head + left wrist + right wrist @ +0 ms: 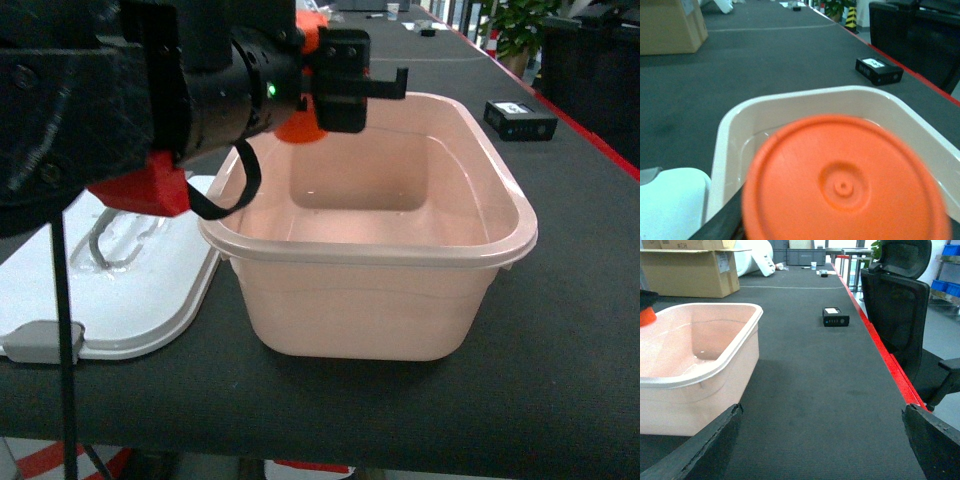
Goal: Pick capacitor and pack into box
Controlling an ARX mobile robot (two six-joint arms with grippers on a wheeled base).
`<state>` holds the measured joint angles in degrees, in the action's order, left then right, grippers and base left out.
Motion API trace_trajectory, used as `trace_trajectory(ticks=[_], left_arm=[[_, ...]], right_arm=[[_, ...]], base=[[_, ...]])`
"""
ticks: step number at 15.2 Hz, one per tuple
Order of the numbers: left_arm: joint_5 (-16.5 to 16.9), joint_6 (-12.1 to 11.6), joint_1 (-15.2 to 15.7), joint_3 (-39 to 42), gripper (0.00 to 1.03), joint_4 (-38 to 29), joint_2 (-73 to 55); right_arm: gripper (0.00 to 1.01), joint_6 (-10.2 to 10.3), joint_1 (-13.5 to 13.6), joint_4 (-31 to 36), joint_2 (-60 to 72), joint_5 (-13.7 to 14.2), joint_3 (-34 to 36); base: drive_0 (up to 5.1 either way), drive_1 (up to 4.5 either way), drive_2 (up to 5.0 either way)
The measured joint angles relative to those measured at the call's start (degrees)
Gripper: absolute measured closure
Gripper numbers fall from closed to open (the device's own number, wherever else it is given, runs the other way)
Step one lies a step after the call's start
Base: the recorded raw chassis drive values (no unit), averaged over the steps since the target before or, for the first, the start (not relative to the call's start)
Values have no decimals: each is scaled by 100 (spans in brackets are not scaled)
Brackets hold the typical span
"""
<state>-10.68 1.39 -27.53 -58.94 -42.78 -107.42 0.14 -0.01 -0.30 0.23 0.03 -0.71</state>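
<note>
The capacitor [845, 185] is an orange cylinder whose round end face fills the lower part of the left wrist view. In the head view the capacitor [298, 127] hangs above the far left corner of the pale pink box [520, 215], just over its rim. My left gripper [305, 105] is opening around it, and a black finger [722, 222] shows beside it. The box [790, 95] is open and holds nothing that I can see. My right gripper [820, 450] stands open above bare table, to the right of the box [715, 367]. It is outside the head view.
The white lid [150, 290] with grey latches lies flat left of the box. A small black device [520, 120] sits on the mat at the far right. A brown carton [690, 272] stands at the back left. A black chair [895, 305] stands beyond the red table edge [890, 365].
</note>
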Motion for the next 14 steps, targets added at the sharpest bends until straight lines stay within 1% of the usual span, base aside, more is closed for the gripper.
trace_trajectory(ticks=[4,8,12,14], left_arm=[[17,17,-15,4,28,-35,20],[24,20,118,90,14,-114,271],[90,13,317,249,4,-249,514],[125,4,507,391,4,-350,675]], right_arm=[[3,0,0,-2,0,-2,0],[3,0,0,2,0,-2,0],[3,0,0,-2,0,0,0],[3,0,0,0,0,-2,0]], base=[[0,0,0],[0,0,0],[0,0,0],[0,0,0]])
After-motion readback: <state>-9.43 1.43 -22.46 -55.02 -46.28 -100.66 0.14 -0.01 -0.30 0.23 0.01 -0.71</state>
